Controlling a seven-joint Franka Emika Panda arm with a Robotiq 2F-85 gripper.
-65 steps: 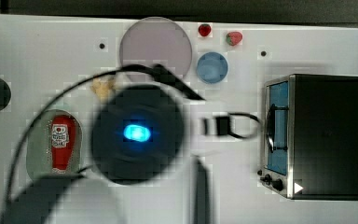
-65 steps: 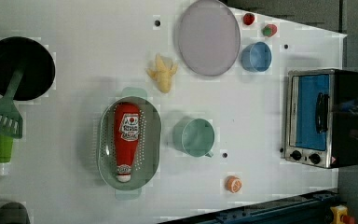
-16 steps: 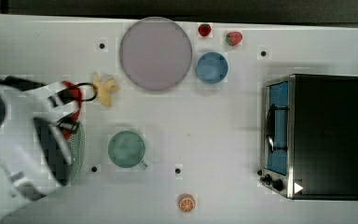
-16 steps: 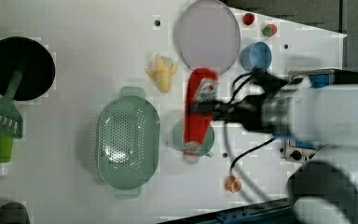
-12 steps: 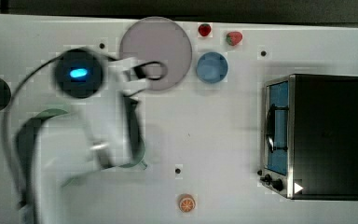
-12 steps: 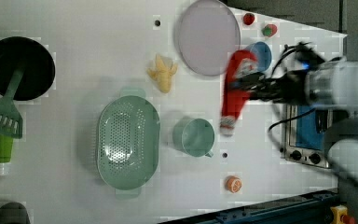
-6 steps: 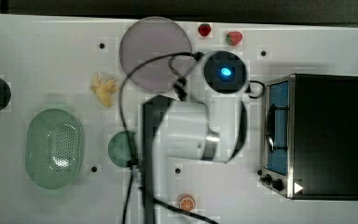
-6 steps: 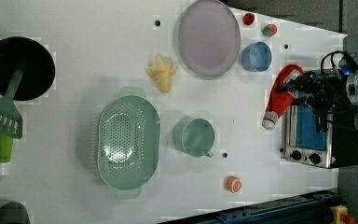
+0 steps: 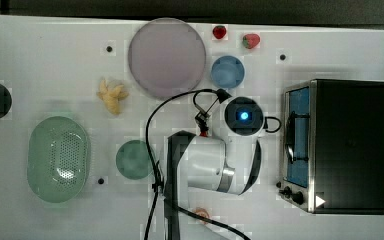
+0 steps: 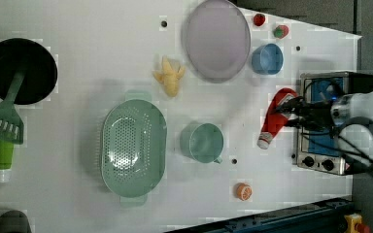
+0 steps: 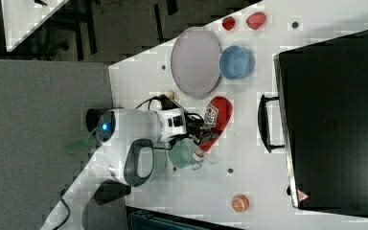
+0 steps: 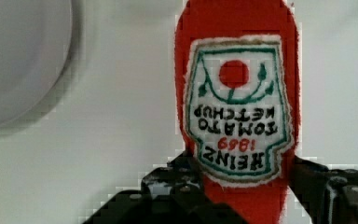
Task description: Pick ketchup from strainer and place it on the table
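Here the carrying step is shown: the ketchup (image 10: 275, 118) is held clear of the strainer (image 10: 133, 146), which lies empty and well apart toward the left view's left, and the placing on the bench (image 10: 97, 58) is not yet done. The claw (image 10: 296, 112) is clenched on the bottle's body, its dark jaws being seen on either side of the red plastic just beyond the label in the wrist view, where the ketchup (image 12: 238, 107) is seen against bare white bench. In the left view the bottle is held just beside the front of the toaster oven (image 10: 337, 124), between the oven and the green mug (image 10: 202, 142), and below the blue bowl (image 10: 267, 58) as the left view shows it. Its long axis runs aslant across the view: the white cap points toward the left view's lower left, the red base toward the upper right, and the bottle is held roughly flat, its label facing up. In the right view the ketchup (image 11: 214, 122) is seen slanted likewise, cap toward the mug (image 11: 182, 154). Whether the cap touches the bench cannot be told. The next move is judged to call for a lowering onto an open patch of bench, away from oven and mug, and for the bottle to be settled before the jaws are released, since a slim bottle let go above the bench is likely to roll.
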